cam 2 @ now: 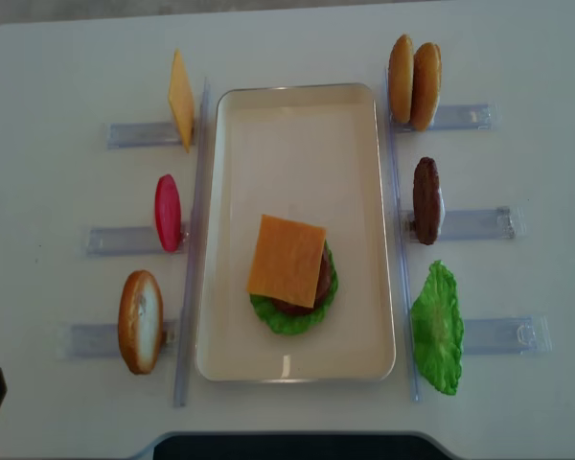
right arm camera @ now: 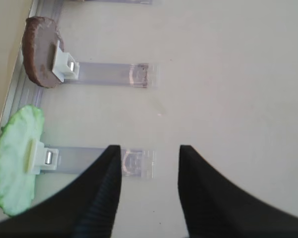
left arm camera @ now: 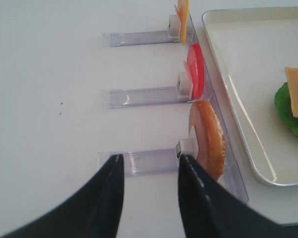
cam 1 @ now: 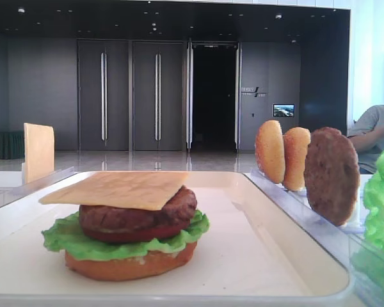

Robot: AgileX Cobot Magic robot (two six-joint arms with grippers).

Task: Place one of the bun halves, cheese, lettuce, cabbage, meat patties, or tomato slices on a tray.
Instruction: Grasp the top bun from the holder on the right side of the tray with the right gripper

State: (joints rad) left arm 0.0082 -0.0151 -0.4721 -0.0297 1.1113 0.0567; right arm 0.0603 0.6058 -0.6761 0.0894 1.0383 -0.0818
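Observation:
The cream tray (cam 2: 297,134) holds a stack of bun base (cam 1: 128,265), lettuce (cam 1: 70,240), meat patty (cam 1: 141,214) and a cheese (cam 2: 286,259) slice on top. My right gripper (right arm camera: 150,147) hangs open and empty over the white table, beside the rack with a lettuce leaf (right arm camera: 15,158); another patty (right arm camera: 39,52) stands further along. My left gripper (left arm camera: 151,157) is open and empty over the rack base, next to a standing bun half (left arm camera: 208,139). A tomato slice (left arm camera: 195,69) and a cheese slice (left arm camera: 183,15) stand beyond it.
Clear plastic racks flank the tray: the left ones (cam 2: 125,240) carry cheese, tomato and a bun, the right ones (cam 2: 479,222) two bun halves (cam 2: 414,80), a patty and lettuce. A dark base (cam 2: 287,446) sits at the table's near edge.

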